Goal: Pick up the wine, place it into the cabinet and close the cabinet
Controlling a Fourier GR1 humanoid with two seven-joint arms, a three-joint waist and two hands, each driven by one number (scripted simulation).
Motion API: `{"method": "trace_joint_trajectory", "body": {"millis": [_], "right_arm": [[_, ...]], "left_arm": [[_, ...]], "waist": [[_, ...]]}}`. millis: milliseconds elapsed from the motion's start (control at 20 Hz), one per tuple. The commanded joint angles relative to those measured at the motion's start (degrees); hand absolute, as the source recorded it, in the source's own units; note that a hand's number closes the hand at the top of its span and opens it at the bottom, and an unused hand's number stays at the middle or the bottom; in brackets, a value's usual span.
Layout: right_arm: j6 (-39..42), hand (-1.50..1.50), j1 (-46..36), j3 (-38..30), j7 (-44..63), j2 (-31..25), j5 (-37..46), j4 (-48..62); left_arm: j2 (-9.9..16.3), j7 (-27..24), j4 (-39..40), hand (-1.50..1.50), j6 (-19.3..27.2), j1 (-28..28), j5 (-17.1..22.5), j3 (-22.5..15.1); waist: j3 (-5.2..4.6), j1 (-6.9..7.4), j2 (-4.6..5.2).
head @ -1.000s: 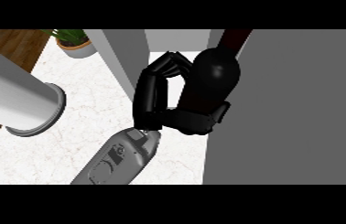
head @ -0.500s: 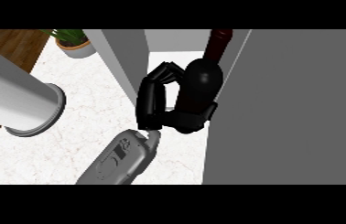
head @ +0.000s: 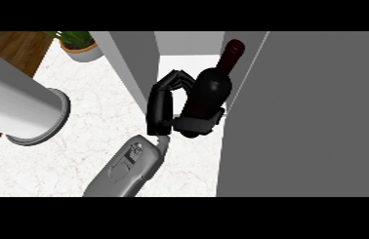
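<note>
The wine bottle is dark with a dark red neck pointing up and to the right. It stands in the gap between the grey cabinet wall and the big grey open door. My left hand is shut on the bottle's lower body from the left, fingers curled round it. The bottle's base shows just below the hand. The grey forearm comes in from the lower edge. The pale inside of the cabinet shows above the bottle. My right hand does not show.
A large grey cylinder lies on the white marble counter at the left. A potted plant stands at the back left by a wooden surface. The door fills the right side.
My hand has carried the bottle a little left and further into the cabinet opening. The bottle now stands more upright, and its neck shows clear of the door's edge.
</note>
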Motion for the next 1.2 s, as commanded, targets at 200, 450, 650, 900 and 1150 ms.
{"method": "trace_joint_trajectory", "body": {"millis": [200,450,650,900,1150], "right_arm": [[-3.19,-1.5,-3.87,0.26,5.38,-0.16,-2.23,-4.07],[-0.86,-1.5,2.07,0.75,3.29,-0.42,-3.83,-7.85],[-2.11,-1.5,-1.7,-0.11,3.5,-0.01,-3.37,-4.31],[0.24,-1.5,2.44,-0.97,1.82,-0.5,-5.98,-5.18],[0.12,-1.5,3.18,-0.97,1.45,0.52,-6.41,-5.79]], "left_arm": [[-0.01,-4.43,5.54,1.5,-3.01,-1.21,0.93,6.01],[0.26,-8.23,10.32,1.5,-5.7,-3.02,4.25,9.42],[-0.01,-6.27,13.65,1.5,-5.13,-6.73,4.96,9.32],[-0.01,-6.98,18.53,1.5,-4.33,-11.08,9.95,8.58],[-0.01,-4.74,25.23,1.5,-5.17,-16.16,7.6,11.21]], "waist": [[-0.02,0.24,0.03],[0.01,-0.15,0.03],[0.0,-0.04,0.05],[0.0,-0.7,0.14],[0.03,-0.97,0.16]]}}
